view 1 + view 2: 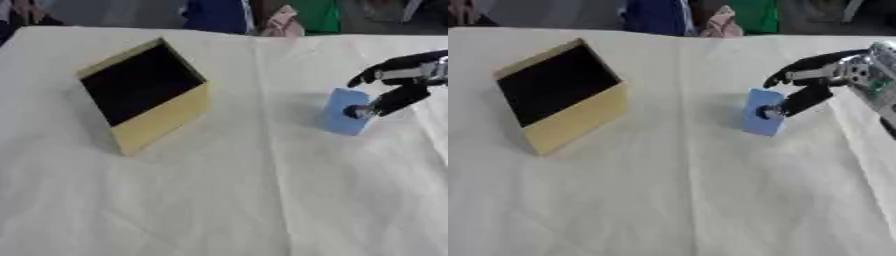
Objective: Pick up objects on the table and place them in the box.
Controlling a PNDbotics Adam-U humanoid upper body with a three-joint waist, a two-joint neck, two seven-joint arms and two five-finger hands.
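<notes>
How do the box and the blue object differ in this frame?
The box is yellow with a dark open inside; the blue object is plain light blue. The box is much larger. The box stands untouched on the left; the blue object is touched by the right hand. Both sit on the white table.

one yellow box (144,95) with a dark inside sits on the one white table (219,200). there is one blue object (760,118), a cube-shaped block, to the right of the box and well apart from it. one robot hand (820,82), the right, shows, with no second hand in either view.
</notes>
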